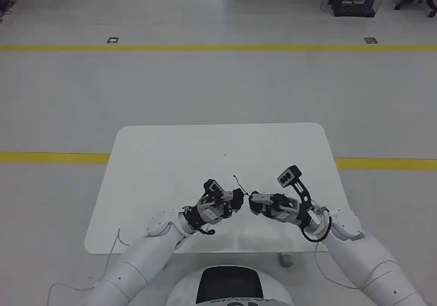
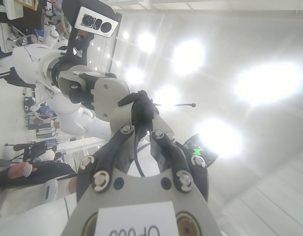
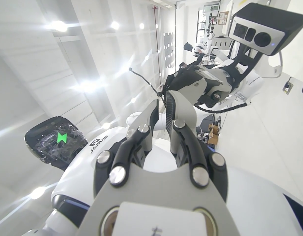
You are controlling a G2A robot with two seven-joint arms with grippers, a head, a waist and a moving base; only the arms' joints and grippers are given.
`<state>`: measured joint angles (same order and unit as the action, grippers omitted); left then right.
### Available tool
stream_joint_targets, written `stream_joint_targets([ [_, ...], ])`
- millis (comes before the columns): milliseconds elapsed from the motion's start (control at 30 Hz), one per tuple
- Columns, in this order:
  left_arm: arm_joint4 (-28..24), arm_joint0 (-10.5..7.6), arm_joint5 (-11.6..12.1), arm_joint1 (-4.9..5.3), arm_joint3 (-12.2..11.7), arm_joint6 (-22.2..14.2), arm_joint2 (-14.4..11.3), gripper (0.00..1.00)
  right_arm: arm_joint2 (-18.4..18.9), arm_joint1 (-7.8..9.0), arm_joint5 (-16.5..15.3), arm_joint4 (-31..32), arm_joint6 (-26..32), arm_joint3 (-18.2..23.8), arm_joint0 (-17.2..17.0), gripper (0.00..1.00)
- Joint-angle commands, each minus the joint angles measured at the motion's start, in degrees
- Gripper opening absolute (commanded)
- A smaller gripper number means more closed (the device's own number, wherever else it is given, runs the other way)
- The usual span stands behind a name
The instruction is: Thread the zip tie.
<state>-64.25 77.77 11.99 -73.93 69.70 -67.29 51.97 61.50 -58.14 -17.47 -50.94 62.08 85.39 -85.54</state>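
A thin black zip tie [image 1: 238, 183] is held in the air over the middle of the white table [image 1: 218, 145], where both grippers meet tip to tip. My left gripper [image 1: 236, 199] is shut on it. In the left wrist view the strand [image 2: 137, 153] runs back between that gripper's [image 2: 142, 114] fingers, and a short free end [image 2: 176, 104] with a small knob pokes out past them. My right gripper [image 1: 253, 202] faces it from the other side. In the right wrist view its fingers [image 3: 169, 114] stand close around the tie [image 3: 141, 78], and the grip point itself is hidden.
The grippers hover over the middle of the table. Beyond the table lies light floor crossed by yellow lines [image 1: 42, 157]. Each arm's wrist camera [image 1: 288, 177] sticks up beside the meeting point.
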Motion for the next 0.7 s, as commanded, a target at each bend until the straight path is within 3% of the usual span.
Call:
stream_joint_targets([
  [0,0.0,-0.04,0.0,0.0,0.0,0.0,0.0,0.0,0.1,-0.07,0.1,0.1,0.1,0.0,0.0,0.09],
  [667,0.1,-0.12,-0.5,0.2,0.5,0.0,0.2,0.0,0.8,-0.9,1.1,0.8,0.2,-0.7,0.3,0.11],
])
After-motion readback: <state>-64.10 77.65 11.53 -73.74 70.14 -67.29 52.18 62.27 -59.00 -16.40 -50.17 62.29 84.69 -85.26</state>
